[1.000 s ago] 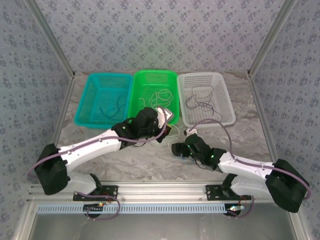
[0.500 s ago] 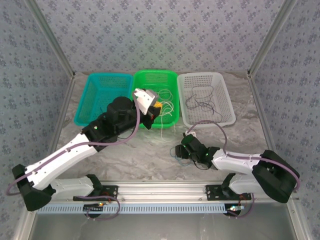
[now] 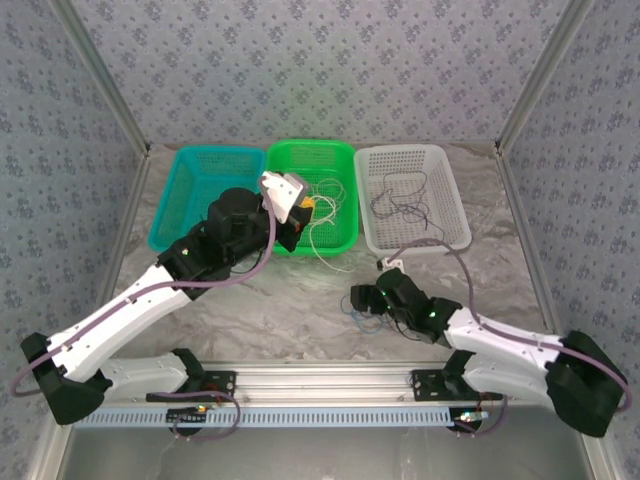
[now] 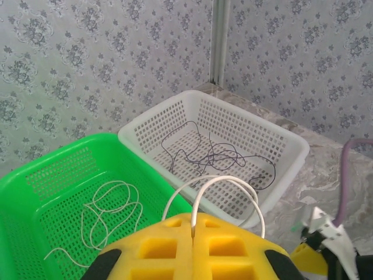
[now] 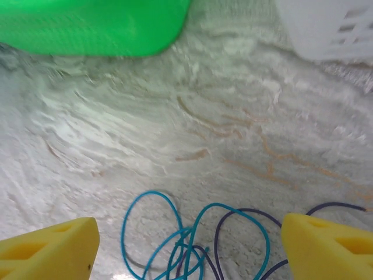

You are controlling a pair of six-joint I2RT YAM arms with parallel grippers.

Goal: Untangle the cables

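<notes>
My left gripper is shut on a whitish cable that arches out from between its yellow fingers. In the top view the left gripper hovers over the green basket, and the held cable trails down past the basket's front rim. My right gripper stands open, low over the marble table, with a tangle of blue cable and dark purple cable lying between its fingers. The right gripper shows at that small tangle in the top view.
Another whitish cable lies coiled in the green basket. The white basket holds a dark cable. A teal basket stands at the back left. The right arm's purple-grey hose loops near the white basket.
My left arm has swung up and back from the table to over the green basket, drawing the whitish cable with it. The right gripper stays by the blue and purple tangle.
</notes>
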